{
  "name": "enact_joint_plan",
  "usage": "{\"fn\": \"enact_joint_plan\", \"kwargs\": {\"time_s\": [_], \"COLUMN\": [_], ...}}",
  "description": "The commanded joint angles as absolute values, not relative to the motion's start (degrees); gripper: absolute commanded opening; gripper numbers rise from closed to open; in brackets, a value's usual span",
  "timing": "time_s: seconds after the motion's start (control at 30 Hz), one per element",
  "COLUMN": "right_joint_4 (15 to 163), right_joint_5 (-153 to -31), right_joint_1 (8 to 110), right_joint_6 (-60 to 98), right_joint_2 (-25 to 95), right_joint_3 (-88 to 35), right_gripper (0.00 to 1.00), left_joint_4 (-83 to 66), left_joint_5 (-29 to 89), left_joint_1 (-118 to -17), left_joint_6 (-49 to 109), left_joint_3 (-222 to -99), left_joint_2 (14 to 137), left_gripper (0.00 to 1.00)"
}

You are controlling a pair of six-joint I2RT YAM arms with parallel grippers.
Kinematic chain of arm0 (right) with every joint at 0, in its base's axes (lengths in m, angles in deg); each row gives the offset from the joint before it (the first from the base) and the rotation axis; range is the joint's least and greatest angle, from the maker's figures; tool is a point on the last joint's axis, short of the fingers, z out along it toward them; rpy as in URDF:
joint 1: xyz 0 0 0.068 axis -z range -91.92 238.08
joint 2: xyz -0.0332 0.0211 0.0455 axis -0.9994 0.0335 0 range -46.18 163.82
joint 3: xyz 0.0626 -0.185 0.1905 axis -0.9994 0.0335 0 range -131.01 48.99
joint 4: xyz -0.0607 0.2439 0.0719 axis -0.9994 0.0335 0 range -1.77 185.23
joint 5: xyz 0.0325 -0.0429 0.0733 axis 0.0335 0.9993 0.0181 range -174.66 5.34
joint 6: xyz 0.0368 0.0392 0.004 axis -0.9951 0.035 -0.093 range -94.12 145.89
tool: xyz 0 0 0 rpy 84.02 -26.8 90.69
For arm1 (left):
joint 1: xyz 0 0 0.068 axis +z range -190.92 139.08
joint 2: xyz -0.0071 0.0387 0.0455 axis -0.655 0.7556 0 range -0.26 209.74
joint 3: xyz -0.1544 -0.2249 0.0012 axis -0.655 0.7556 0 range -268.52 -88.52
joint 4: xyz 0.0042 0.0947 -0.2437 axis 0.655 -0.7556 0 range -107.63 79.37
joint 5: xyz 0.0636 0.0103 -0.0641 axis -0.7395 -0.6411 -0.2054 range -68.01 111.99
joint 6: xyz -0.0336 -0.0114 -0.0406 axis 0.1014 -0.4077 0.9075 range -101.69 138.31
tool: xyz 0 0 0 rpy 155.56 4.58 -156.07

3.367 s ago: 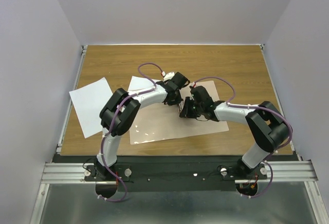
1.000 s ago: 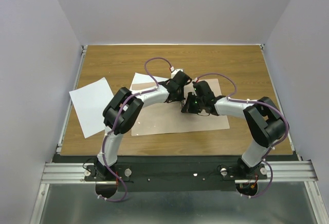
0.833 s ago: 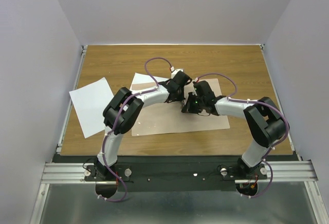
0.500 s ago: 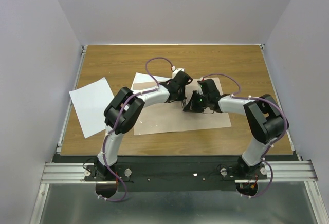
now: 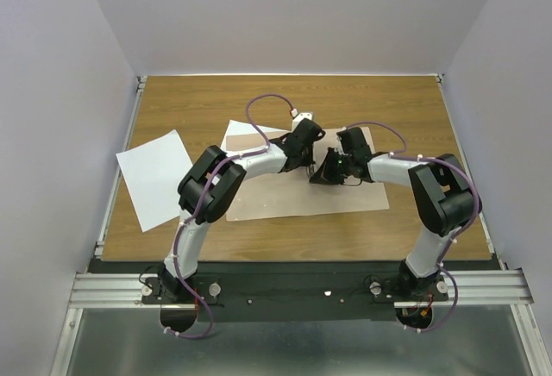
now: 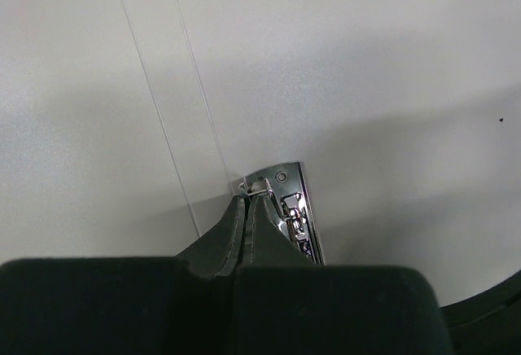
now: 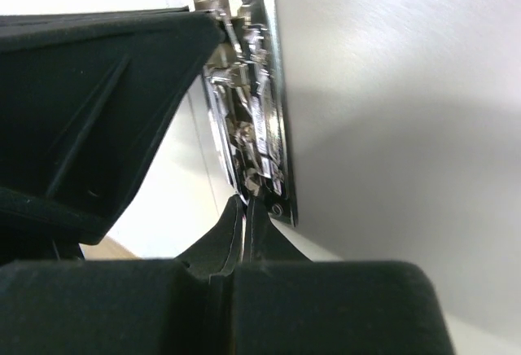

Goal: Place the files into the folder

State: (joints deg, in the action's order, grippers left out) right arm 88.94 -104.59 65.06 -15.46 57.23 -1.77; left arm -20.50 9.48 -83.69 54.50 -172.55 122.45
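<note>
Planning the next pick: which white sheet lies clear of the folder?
The left sheet, alone at the left edge of the table. The other sheet lies against the folder, partly hidden by the left arm.

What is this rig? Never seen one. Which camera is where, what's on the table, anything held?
Two robot arms bolted to a wooden table. The wide picture looks down from above and behind; each close-up is a wrist camera. An open tan cardboard folder lies flat; one plain white paper sheet overhangs the table's left edge, another lies at the folder's far-left corner. The left end effector and right end effector are shut, tips at opposite ends of the folder's shiny metal clip. Nothing is lifted.
</note>
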Motion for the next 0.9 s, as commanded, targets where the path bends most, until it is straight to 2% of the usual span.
{"fn": "enact_joint_plan", "kwargs": {"time_s": [0.0,0.17,0.43,0.6,0.7,0.87], "right_joint_4": [111.16,112.13,109.06,108.88,108.97,108.97], "right_joint_5": [-76.86,-70.96,-82.89,-83.69,-86.42,-88.79], "right_joint_1": [67.87,66.04,65.67,65.67,65.67,65.67], "right_joint_6": [-12.70,-11.38,-11.12,-12.61,-13.14,-13.93], "right_joint_2": [56.50,51.12,48.48,46.89,46.10,43.74], "right_joint_3": [0.83,-4.43,-7.78,-9.63,-10.86,-13.93], "right_gripper": [0.01,0.01,0.01,0.01,0.08,0.32], "left_joint_4": [-34.02,-33.75,-32.70,-32.35,-31.99,-32.34], "left_joint_5": [1.25,1.16,4.67,7.31,8.63,9.77], "left_joint_1": [-81.88,-81.53,-81.09,-80.30,-79.86,-79.42], "left_joint_6": [47.93,47.32,47.40,48.98,49.60,50.30], "left_joint_3": [-166.92,-167.62,-168.06,-167.80,-167.88,-168.93], "left_joint_2": [130.69,130.69,127.80,124.90,123.31,122.17], "left_gripper": [0.00,0.00,0.00,0.00,0.00,0.00]}}
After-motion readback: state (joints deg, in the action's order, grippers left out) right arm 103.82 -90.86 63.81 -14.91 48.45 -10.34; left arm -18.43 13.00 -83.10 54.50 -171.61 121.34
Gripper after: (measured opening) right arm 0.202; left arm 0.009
